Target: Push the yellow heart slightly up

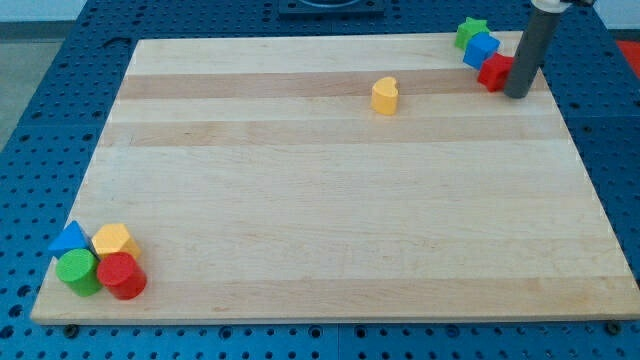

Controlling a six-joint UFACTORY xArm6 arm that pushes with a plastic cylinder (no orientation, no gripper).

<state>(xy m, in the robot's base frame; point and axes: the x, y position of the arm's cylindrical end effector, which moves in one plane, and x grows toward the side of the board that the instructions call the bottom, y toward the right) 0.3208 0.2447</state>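
1. Counting eight blocks on the wooden worktop [330, 200] right now: two red, two blue, two green, two yellow.
2. The yellow heart [385, 96] sits alone in the upper middle, well apart from everything else, nothing touching it.
3. Up at the view's top right, a tight trio: a green star [470, 31] at the back, a blue block [481, 49] just below it, a red block [494, 72] below that, each touching its neighbour.
4. Down at the view's bottom left, a huddle of four: a blue triangle [69, 239], a yellow hexagon-like block [114, 240], a green cylinder [78, 271] and a red cylinder [122, 276], all pressed together.
5. No gripper on this arm to open or close, just a dark rod; my tip [518, 95] rests on the worktop just right of the red block at top right, touching it or nearly so, and far to the right of the yellow heart.
6. No containers anywhere; the worktop lies on a blue perforated base [50, 100].
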